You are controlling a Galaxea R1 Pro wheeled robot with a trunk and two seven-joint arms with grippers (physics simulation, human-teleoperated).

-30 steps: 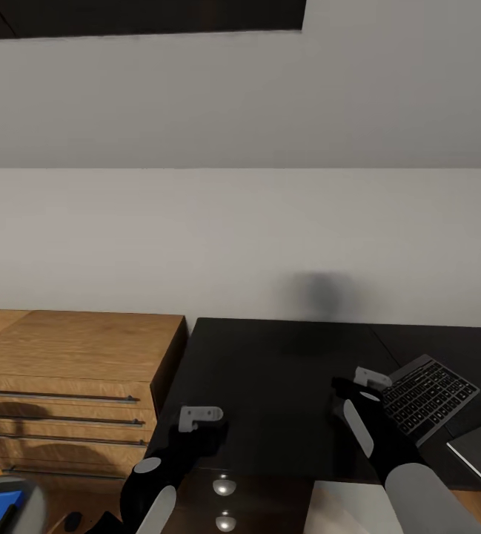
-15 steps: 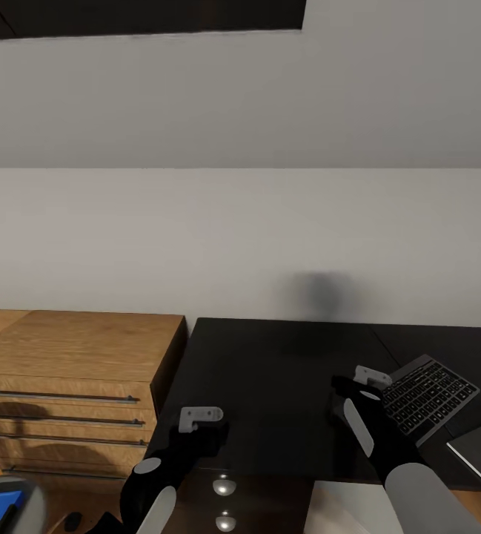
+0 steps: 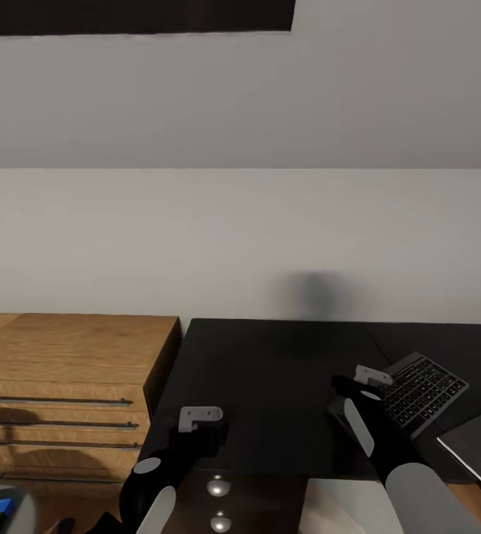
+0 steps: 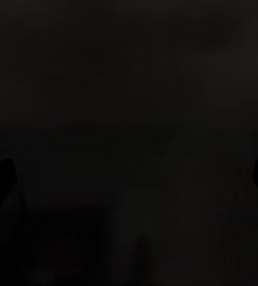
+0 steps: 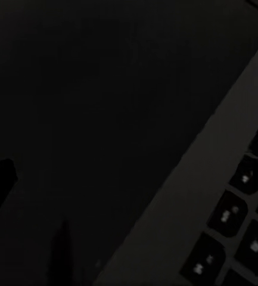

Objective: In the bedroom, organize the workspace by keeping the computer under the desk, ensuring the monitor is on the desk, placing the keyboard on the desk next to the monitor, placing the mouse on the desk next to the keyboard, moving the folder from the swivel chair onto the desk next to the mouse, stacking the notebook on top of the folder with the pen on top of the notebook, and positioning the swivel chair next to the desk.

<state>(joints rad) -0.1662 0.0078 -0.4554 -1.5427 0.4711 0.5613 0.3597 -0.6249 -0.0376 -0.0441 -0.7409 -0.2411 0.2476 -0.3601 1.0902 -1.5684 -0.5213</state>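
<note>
Head view: my camera has swung rightward; glossy black desk (image 3: 270,371) carries slim dark grey keyboard (image 3: 416,393) beside thin grey notebook (image 3: 477,451). My left pincer (image 3: 199,419) and right pincer (image 3: 359,382) hover; grip state unclear.
Right wrist view: keyboard (image 5: 236,220) edge on desk.

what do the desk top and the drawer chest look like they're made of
Desk top: glossy black, maybe lacquer or glass, since it faintly mirrors the wall shadow. Chest: wood or wood veneer, with warm grain visible, plus thin dark metal-looking handles.

Desk (image 3: 270,371) stands right of a drawer chest (image 3: 70,356), bearing a keyboard (image 3: 418,389) with a notebook (image 3: 477,449) just to its right
</note>
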